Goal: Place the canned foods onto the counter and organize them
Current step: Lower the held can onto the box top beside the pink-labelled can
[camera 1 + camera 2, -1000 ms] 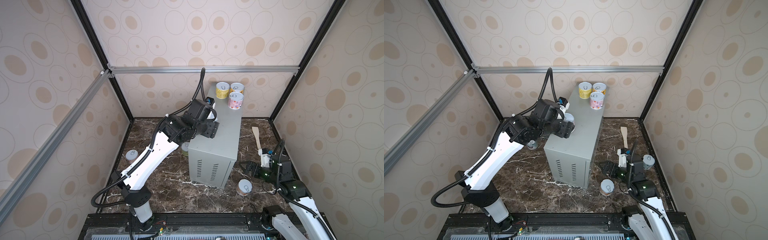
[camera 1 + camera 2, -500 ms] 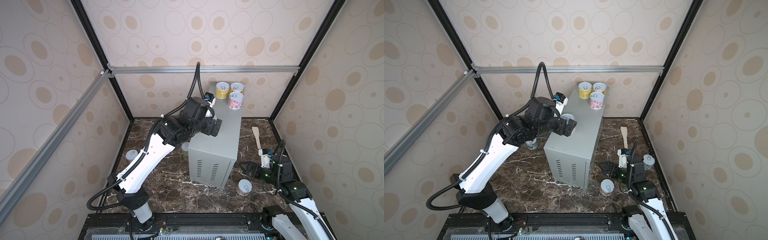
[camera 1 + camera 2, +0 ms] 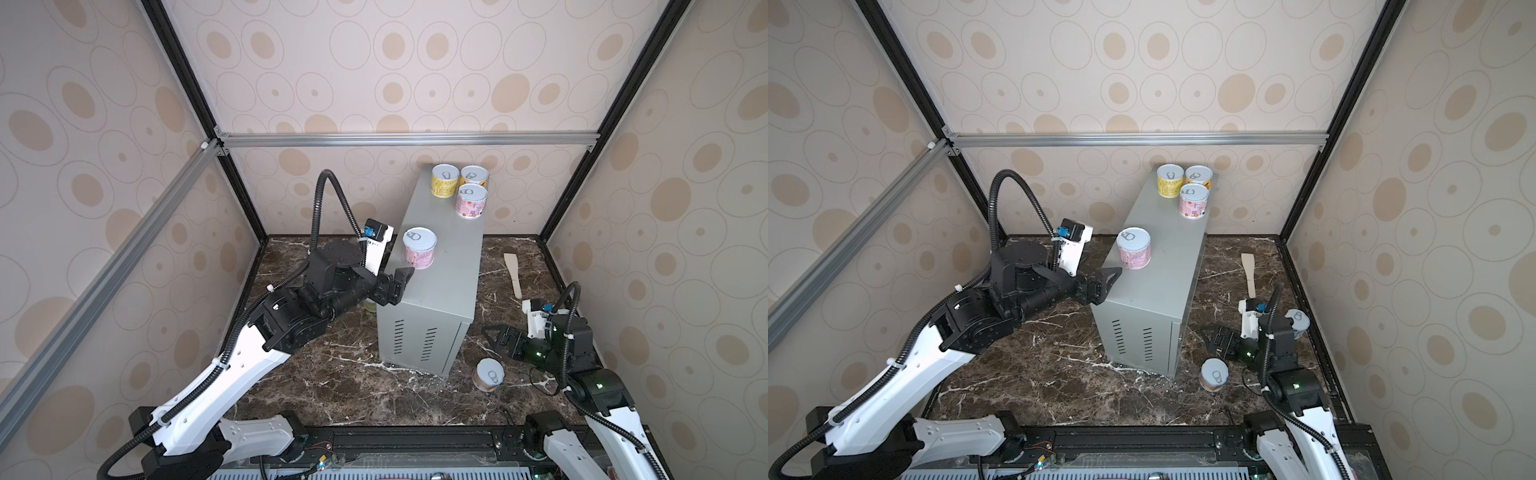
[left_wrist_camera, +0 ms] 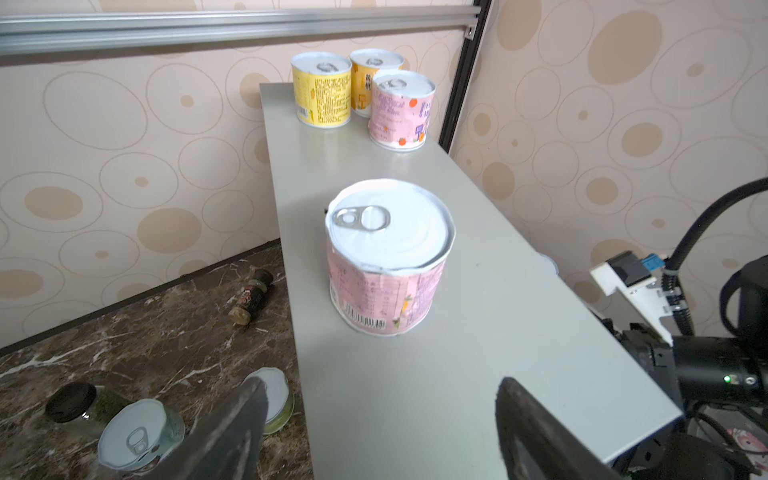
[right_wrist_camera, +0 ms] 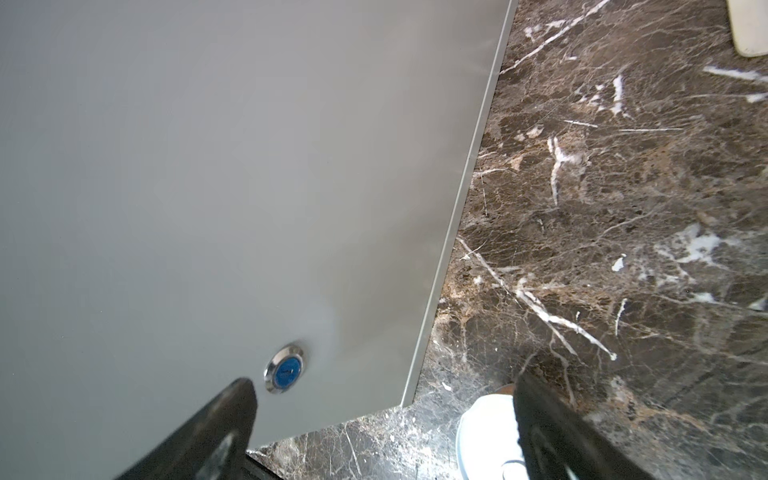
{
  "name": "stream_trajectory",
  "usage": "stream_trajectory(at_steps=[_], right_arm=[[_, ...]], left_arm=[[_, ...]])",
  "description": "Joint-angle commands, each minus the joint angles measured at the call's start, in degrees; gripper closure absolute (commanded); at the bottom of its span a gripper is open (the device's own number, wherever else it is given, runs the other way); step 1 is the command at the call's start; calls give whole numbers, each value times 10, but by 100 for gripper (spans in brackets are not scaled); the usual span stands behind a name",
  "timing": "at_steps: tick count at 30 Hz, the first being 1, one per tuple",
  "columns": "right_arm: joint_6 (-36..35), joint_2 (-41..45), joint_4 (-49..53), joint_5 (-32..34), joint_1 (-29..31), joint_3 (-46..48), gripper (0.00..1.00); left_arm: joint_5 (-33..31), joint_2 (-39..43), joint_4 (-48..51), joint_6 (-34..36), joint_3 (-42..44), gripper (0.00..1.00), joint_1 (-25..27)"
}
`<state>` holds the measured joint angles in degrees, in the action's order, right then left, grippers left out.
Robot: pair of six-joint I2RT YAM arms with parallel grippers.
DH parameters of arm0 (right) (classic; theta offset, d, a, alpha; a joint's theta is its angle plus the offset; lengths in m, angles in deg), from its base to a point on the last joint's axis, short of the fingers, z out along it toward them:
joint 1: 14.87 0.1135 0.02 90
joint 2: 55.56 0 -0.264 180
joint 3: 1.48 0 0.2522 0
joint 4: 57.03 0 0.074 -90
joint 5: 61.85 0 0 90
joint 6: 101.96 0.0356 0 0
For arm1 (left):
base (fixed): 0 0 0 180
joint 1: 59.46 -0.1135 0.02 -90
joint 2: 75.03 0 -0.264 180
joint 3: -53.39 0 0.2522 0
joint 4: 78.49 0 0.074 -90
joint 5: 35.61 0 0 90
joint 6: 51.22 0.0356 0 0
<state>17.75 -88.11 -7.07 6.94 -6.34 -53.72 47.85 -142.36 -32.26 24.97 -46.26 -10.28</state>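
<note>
- Left arm stretches up level with the bench (image 3: 449, 274) top. The left fingers (image 3: 400, 279) are spread apart at its left edge, empty, just short of the pink can (image 3: 419, 248).
- Right arm lies low over the marble (image 3: 332, 374). The right fingers (image 3: 498, 336) are wide apart, holding nothing, and face the bench's side; a can (image 3: 489, 374) stands just beside.
- Three cans (image 3: 471, 200) cluster at the bench's far end.
- Patterned walls (image 3: 415, 62) enclose everything.

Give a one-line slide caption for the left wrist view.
Open left fingers face a pink can on the counter; three cans stand at its far end.
</note>
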Motion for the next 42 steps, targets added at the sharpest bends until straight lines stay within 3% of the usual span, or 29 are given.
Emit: stream_trajectory(at_steps=[1,12,21,30,42], right_arm=[[9,4,12,-3,-3,-5,1],[8,7,8,-3,-4,6,1],[-8,1,2,3,-4,11,1],[-23,-4,-6,10,-4,13,1],[-29,-14,-11,17,-4,11,1]], left_arm=[[-1,11,-77,-5,35,17,4],[-10,-38,-142,-35,58,16,4],[-34,-97,-168,-41,26,17,4],[-83,-162,-171,-17,-31,30,4],[-87,-293,-140,1,-166,35,-33]])
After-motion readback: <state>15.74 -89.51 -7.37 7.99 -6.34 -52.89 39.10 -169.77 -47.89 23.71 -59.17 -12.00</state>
